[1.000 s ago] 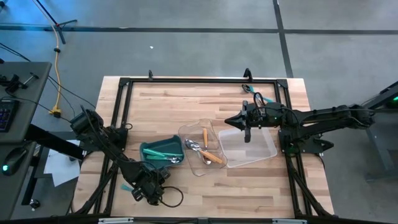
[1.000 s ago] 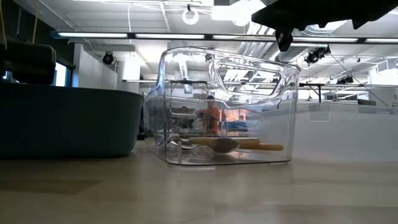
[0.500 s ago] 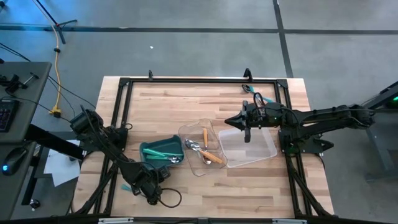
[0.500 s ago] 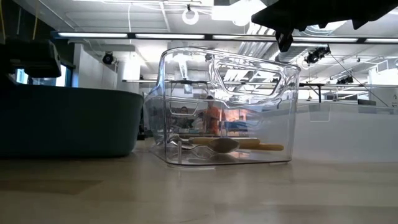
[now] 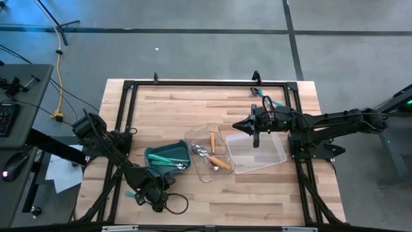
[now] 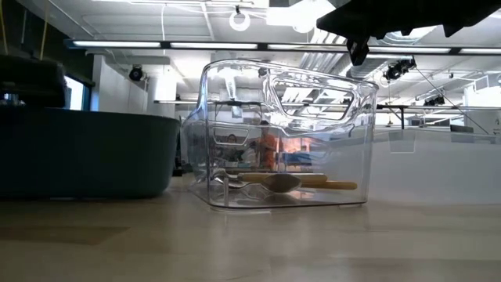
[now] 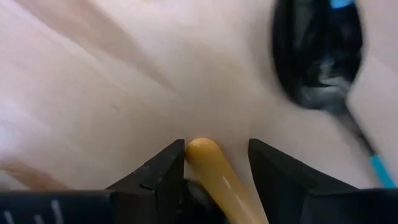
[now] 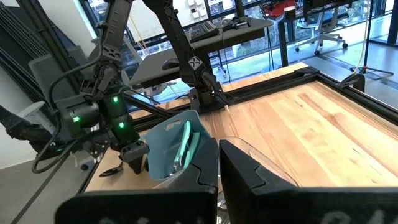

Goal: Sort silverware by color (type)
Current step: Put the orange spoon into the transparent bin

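From above the left gripper (image 5: 152, 195) sits low by the teal bin (image 5: 154, 154), its wrist cam shows an orange-handled utensil (image 7: 214, 177) between its open fingers beside a black spoon (image 7: 317, 56), and the right gripper (image 5: 255, 138) hangs closed over a clear tray (image 5: 277, 154).

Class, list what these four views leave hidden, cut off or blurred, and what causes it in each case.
- Left hand, wrist view: the orange handle runs off the bottom edge; its head is unseen.
- Same view: the black spoon head is blurred, its teal handle cut by the edge.
- Low view: the teal bin wall hides its contents.
- High view: the utensils in the clear tray cross, so one is partly hidden.
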`<action>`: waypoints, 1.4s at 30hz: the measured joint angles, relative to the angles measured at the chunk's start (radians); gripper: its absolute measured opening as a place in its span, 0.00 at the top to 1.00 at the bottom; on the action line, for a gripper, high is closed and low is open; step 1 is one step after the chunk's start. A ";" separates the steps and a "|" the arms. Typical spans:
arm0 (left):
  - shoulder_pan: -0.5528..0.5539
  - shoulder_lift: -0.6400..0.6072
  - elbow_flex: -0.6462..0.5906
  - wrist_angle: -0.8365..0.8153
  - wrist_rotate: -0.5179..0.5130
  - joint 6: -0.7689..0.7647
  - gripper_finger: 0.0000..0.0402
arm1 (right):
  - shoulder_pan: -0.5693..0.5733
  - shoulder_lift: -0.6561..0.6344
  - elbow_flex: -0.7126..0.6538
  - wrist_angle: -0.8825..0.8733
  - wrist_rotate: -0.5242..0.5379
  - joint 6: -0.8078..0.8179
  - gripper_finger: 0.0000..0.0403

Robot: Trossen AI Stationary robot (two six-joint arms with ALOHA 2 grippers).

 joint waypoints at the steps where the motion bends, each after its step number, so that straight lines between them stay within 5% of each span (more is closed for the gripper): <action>1: -0.001 0.000 0.002 -0.004 0.005 -0.013 0.58 | 0.000 0.000 0.000 0.000 0.000 0.000 1.00; 14: -0.028 -0.028 0.050 -0.030 0.010 -0.071 0.58 | 0.000 0.000 0.000 -0.003 0.000 0.000 1.00; 19: -0.027 -0.081 0.063 -0.118 -0.083 -0.080 0.58 | 0.000 0.000 0.000 -0.003 0.000 0.000 1.00; 25: -0.023 -0.186 0.063 -0.269 -0.115 -0.323 0.59 | 0.000 0.000 0.000 -0.003 0.000 0.000 1.00; 30: -0.083 -0.278 0.025 -0.279 -0.087 -0.465 0.70 | 0.000 0.000 0.000 -0.004 0.002 0.000 1.00; 36: -0.176 -0.332 -0.017 -0.271 -0.062 -0.660 0.97 | 0.000 0.000 0.000 -0.004 0.004 0.000 1.00; 42: -0.222 -0.333 -0.121 -0.205 -0.071 -0.732 1.00 | 0.000 0.000 0.000 -0.004 0.042 -0.008 1.00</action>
